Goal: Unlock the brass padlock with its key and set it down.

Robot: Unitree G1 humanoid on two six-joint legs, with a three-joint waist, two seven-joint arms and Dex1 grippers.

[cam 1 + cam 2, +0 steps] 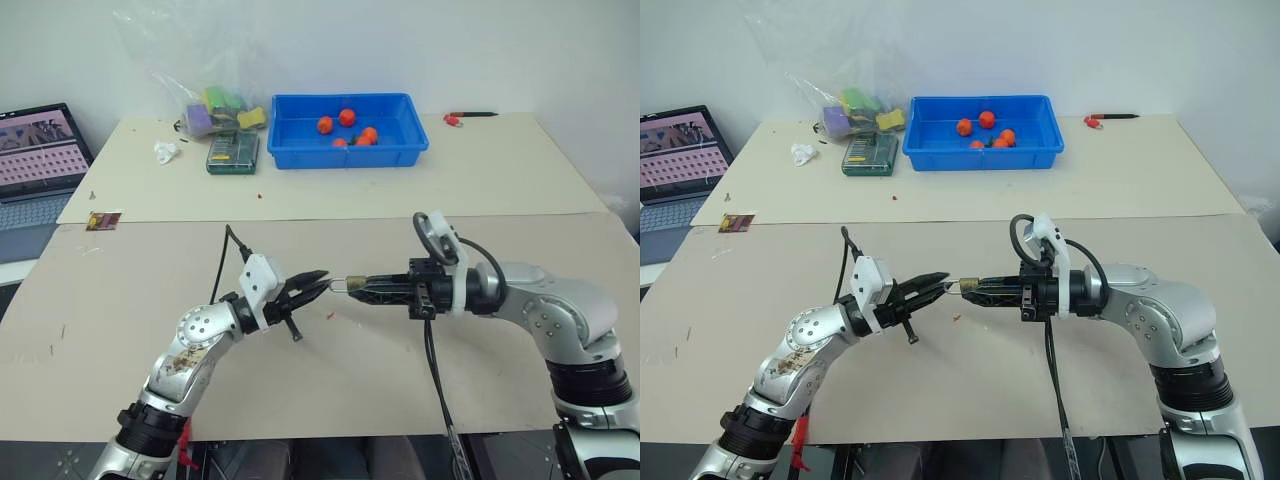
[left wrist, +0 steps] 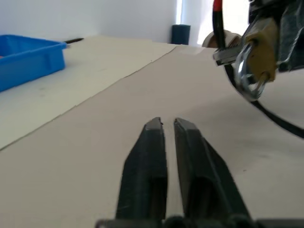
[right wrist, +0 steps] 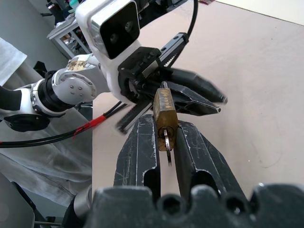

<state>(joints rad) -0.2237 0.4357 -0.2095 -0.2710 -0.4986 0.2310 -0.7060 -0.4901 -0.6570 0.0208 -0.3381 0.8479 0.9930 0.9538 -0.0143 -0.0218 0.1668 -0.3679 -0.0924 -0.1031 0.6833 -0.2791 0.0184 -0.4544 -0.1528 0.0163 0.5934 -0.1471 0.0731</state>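
My left hand (image 1: 318,285) sits just left of the brass padlock (image 1: 356,284), its two black fingers (image 2: 154,156) slightly apart and closing on nothing, tips aimed at the lock. The padlock hangs in the air above the tan desk (image 1: 120,300), pinched at its body between the fingers of my right hand (image 3: 166,137), which is clamped on it from the right. In the right wrist view a thin silvery key (image 3: 166,142) stands in the end of the lock that faces the camera; the shackle (image 2: 249,80) curves out toward my left hand.

I judge the lock small, hard and light: smooth brass sides, slippery steel loop, nothing to crush. It could twist out of a light pinch, so I would hold the flat faces of the body and leave key and shackle free to turn.
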